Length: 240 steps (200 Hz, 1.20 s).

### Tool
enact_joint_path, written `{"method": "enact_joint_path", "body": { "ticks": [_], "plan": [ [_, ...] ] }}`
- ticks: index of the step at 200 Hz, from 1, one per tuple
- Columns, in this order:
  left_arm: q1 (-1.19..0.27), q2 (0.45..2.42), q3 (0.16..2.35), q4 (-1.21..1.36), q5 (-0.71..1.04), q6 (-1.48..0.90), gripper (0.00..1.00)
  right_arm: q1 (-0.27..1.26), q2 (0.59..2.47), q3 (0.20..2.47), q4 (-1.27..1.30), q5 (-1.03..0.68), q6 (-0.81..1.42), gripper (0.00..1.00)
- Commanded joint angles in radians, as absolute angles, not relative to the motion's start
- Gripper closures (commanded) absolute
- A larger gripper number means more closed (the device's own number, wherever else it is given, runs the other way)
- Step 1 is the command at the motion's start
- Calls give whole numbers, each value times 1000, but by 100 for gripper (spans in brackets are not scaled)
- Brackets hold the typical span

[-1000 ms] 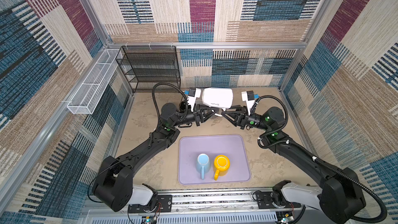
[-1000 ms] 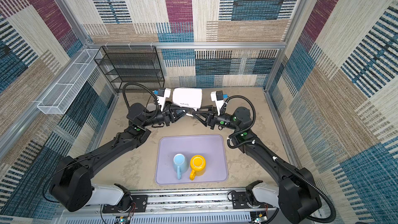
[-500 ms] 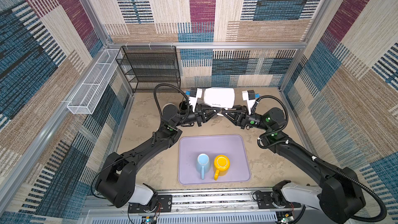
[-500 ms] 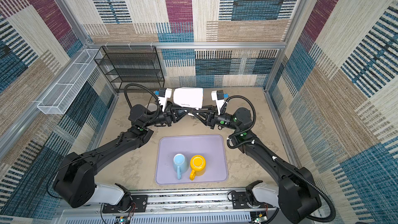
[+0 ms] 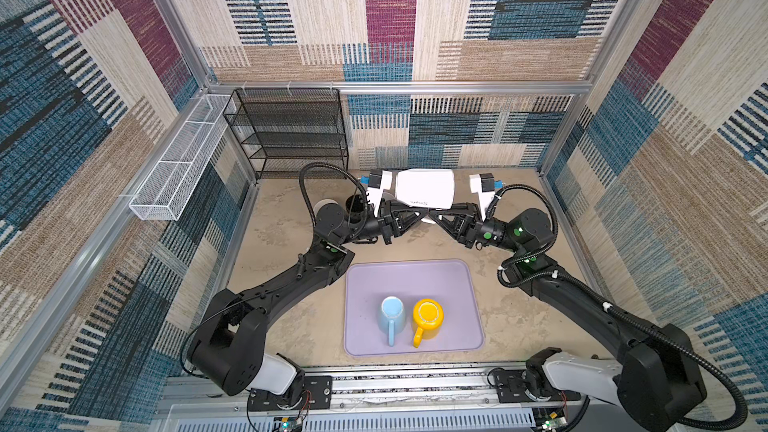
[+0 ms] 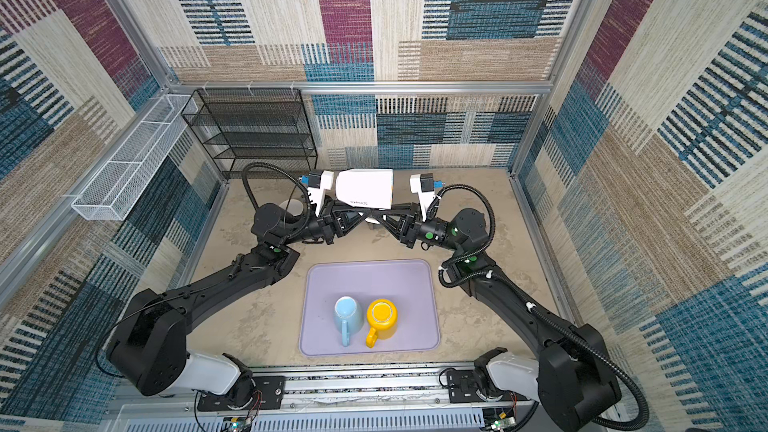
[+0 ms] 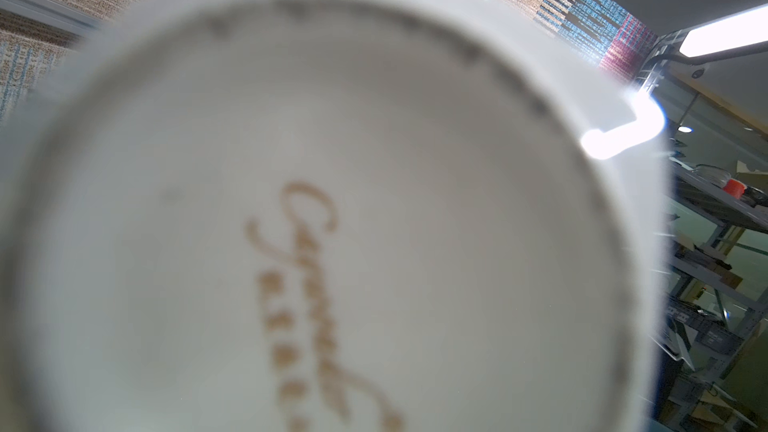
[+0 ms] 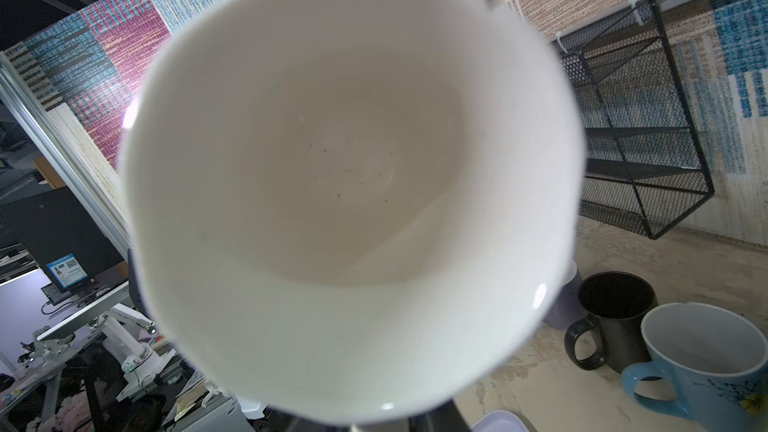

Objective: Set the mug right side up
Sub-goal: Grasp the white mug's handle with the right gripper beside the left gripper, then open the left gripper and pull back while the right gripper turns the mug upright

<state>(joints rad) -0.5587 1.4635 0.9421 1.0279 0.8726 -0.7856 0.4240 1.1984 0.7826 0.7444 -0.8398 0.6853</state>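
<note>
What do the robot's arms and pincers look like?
The left arm and right arm are chunky black tubes with round joints and white bases. Ribbed black cables loop along them. Green dots mark the right arm's joints. The left pincer and right pincer are black triangle frames, each with a white camera block.

Lavender tray (image 5: 415, 280) sits mid near edge of the worktop (image 5: 498, 326). It carries a light blue mug (image 5: 392, 314) and a yellow mug (image 5: 428, 317) just beside each other, both handles toward the near edge. Black mesh shelf rack (image 5: 291, 135) stands in the far left corner, with a white wire basket (image 5: 178, 168) fixed to the left wall frame. In front of the rack, a black mug (image 8: 615, 317) and a blue mug with white inside (image 8: 706, 363) stand upright, side by side.
</note>
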Motion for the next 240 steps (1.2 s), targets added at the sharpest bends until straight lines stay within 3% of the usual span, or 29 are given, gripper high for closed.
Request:
{"method": "enact_joint_path", "body": {
  "ticks": [1,20,38,62,96,108,122,240],
  "plan": [
    [-558,1463,940,1037,895,-759,100,425,1187,786,844,-831,706,80],
    [-558,1460,940,1022,897,-751,100,425,1184,782,842,-827,706,85],
    [-558,1459,948,994,908,-744,100,425,1181,781,839,-827,707,100],
    [-558,1459,950,972,907,-738,100,425,1177,779,833,-825,704,100],
    [-558,1441,956,901,883,-707,79,425,1164,776,804,-816,687,100],
    [-558,1431,954,876,869,-692,67,425,1155,777,788,-808,678,100],
    [-558,1416,950,848,853,-673,61,425,1146,776,770,-797,668,100],
    [-558,1272,923,496,750,-460,60,423,1123,781,582,-720,573,100]
  ]
}}
